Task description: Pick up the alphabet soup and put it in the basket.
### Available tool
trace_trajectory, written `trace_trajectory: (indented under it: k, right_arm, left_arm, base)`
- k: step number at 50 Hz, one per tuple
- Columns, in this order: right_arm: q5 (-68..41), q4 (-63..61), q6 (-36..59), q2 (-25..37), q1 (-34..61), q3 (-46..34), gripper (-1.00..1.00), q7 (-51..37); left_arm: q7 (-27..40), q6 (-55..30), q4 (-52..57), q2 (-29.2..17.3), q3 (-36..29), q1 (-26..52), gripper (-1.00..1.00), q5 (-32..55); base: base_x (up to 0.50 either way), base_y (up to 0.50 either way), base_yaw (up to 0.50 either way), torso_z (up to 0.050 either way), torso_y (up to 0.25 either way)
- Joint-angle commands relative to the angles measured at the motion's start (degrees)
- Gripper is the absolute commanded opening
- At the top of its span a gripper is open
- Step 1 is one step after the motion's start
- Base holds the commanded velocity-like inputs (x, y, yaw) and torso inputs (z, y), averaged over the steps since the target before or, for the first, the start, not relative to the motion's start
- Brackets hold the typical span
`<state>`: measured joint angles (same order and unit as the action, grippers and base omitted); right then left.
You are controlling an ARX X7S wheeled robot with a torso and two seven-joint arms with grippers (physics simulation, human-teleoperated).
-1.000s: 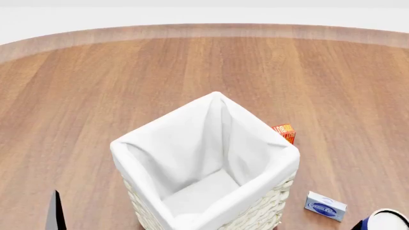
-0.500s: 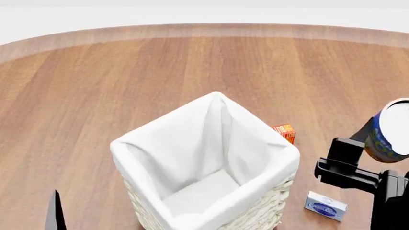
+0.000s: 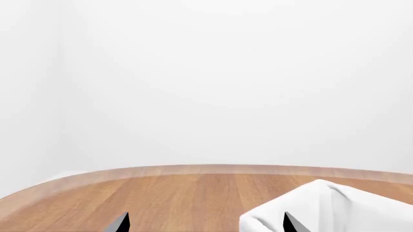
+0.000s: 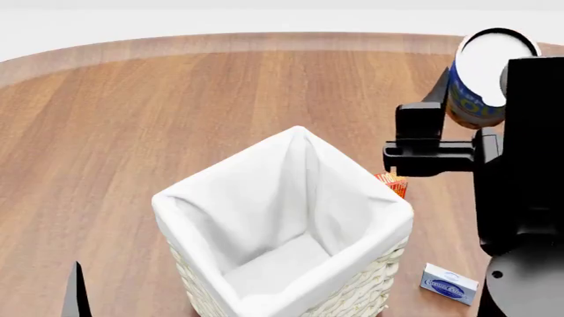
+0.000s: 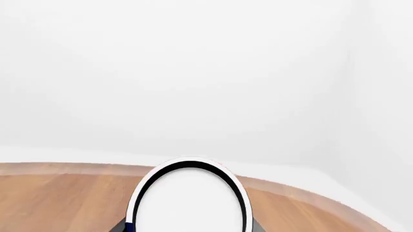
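The alphabet soup (image 4: 477,78), a blue-labelled can with a white top, hangs high in the air at the right of the head view. It is up and to the right of the basket (image 4: 361,294). My right gripper (image 4: 480,96) is shut on the can. In the right wrist view the can's white top (image 5: 188,203) fills the space between the grey fingers (image 5: 256,227). The tall cream wicker basket has a white cloth lining and stands open at the centre. My left gripper (image 3: 206,223) is open and holds nothing. It sits low beside the basket's cloth rim (image 3: 335,205).
An orange-red carton (image 4: 393,183) stands on the wooden table just behind the basket's right corner. A small flat blue-and-white box (image 4: 448,284) lies at the basket's front right. The table's rounded far edge (image 4: 264,41) runs across the back. The black right arm (image 4: 524,165) fills the right side.
My right arm has risen from the lower right corner with the can in its grip. The can now hangs well above the table, higher than the basket's rim. The left arm is still.
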<state>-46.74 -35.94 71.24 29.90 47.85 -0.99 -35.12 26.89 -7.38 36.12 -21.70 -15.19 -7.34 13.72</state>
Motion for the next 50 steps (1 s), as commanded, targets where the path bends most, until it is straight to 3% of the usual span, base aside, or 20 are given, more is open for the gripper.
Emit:
trace_trajectory:
  k: [1, 15, 36, 50]
  right_arm:
    - [-1.2, 4.9, 5.7, -1.1, 12.2, -3.0, -1.00, 4.9]
    - [-5.2, 11.3, 9.5, -4.7, 20.0, -5.5, -1.00, 7.7]
    - [-10.6, 32.9, 14.0, -9.5, 32.5, -11.0, -1.00, 18.2]
    - [-3.8, 43.0, 7.8, -7.3, 43.6, -34.0, -1.00, 39.0]
  left_arm:
    - [-2.5, -0.8, 0.0, 0.8, 1.2, 1.2, 1.00, -0.3]
    - [-2.4, -0.7, -0.1, 0.5, 1.4, 1.4, 1.00, 0.3]
    - [-2.7, 1.2, -3.4, 0.7, 1.7, 1.7, 1.00, 1.2]
    - [-3.4, 3.1, -7.5, 1.1, 2.3, 2.2, 1.00, 2.5]
  base:
    - [0.00, 0.00, 0.00, 0.000, 0.010]
    - [0.00, 0.00, 0.00, 0.000, 0.000]
    - [0.00, 0.00, 0.00, 0.000, 0.001]
    - [0.00, 0.00, 0.00, 0.000, 0.001]
